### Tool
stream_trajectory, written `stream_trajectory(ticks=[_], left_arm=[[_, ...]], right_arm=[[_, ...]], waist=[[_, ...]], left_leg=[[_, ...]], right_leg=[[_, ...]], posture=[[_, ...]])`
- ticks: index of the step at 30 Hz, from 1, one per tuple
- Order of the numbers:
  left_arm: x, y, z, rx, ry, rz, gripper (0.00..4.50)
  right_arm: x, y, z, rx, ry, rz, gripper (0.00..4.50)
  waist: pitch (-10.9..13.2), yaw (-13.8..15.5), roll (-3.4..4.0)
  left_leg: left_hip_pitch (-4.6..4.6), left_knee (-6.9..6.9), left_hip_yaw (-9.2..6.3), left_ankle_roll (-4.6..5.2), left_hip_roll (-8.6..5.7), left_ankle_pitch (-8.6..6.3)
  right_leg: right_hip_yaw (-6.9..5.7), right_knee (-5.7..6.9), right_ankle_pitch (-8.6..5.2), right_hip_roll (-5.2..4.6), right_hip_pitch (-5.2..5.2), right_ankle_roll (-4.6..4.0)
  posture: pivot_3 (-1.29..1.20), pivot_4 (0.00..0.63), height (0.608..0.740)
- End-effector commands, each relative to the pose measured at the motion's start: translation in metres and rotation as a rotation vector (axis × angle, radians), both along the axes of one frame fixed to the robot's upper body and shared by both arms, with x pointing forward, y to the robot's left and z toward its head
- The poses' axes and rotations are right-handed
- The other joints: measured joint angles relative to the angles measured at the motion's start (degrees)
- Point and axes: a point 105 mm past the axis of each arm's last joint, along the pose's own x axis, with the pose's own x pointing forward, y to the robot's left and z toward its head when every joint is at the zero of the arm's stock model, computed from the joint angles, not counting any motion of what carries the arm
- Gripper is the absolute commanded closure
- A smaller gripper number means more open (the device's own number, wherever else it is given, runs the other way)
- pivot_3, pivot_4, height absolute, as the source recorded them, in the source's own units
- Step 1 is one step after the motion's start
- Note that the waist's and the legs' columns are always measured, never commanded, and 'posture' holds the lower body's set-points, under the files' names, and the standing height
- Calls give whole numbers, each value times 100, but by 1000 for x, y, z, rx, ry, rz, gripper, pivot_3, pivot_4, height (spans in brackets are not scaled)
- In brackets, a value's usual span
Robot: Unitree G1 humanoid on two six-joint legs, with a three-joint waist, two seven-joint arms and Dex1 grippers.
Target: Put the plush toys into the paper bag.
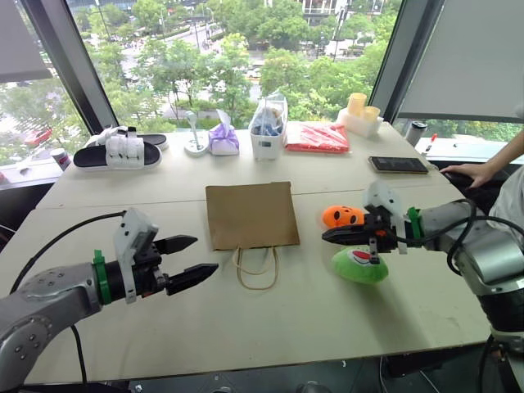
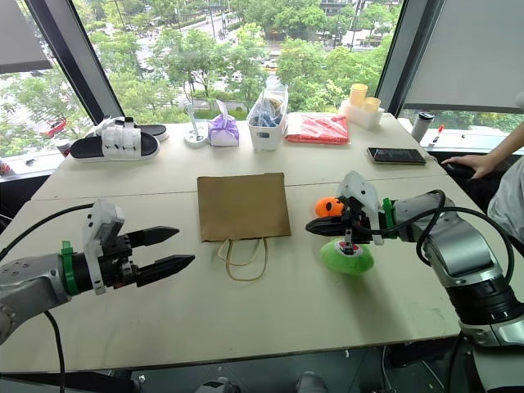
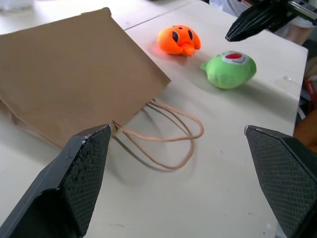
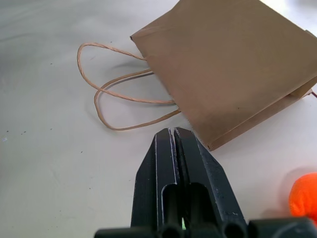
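Nearest to the camera is the left gripper (image 1: 195, 258), hanging over the near-left part of the table (image 1: 246, 327) with its two black fingers spread wide and nothing between them. It's aimed toward the cord handles of the paper bag (image 1: 250, 214).

Over on the right, the right gripper (image 1: 329, 237) has its jaws pinched fully together, also holding nothing. It hovers just above the two plush toys, pointing left toward the bag.

As far as I can judge, we're right at the start: both toys are on the table, and the bag lies flat with its mouth closed. So the step in hand looks like getting set to either open the bag or grab the first toy. The next move probably needs the right claw to open up before it can take anything, and the left one to catch a handle or the bag's lip so the mouth gapes.

Looks-wise, the bag is plain brown kraft paper, lying in the middle of the table, tan loop handles trailing toward the near edge. The orange toy (image 1: 343, 216) is round with dark face marks, sitting just right of the bag. The green toy (image 1: 360, 265) sits a bit nearer, with a white-and-red patch on top. They're close but apart.
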Motion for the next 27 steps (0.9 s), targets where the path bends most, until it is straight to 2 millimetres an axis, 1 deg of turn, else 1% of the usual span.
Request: stream_trajectory(ticks=[1,9,14,27], left_arm=[[1,-1,6,9,-34,-22,83],[3,-2,5,19,-38,-39,83],[4,-4,-1,67,-48,-57,83],[6,-11,-3,65,-53,-88,83]], right_arm=[[-3,1,14,19,-59,5,4500],[-5,1,13,26,-58,-2,4500],[-5,1,12,23,-58,-9,4500],[-8,-1,10,22,-52,-13,4500]], waist=[[0,1,0],[0,-1,0],[0,-1,0],[0,0,0]], left_leg=[[0,0,0,0,0,0],[0,0,0,0,0,0],[0,0,0,0,0,0],[0,0,0,0,0,0]], right_leg=[[0,0,0,0,0,-1],[0,0,1,0,0,3],[0,0,2,0,0,3],[0,0,3,0,0,5]], posture=[[0,150,740],[0,150,740],[0,150,740],[0,150,740]])
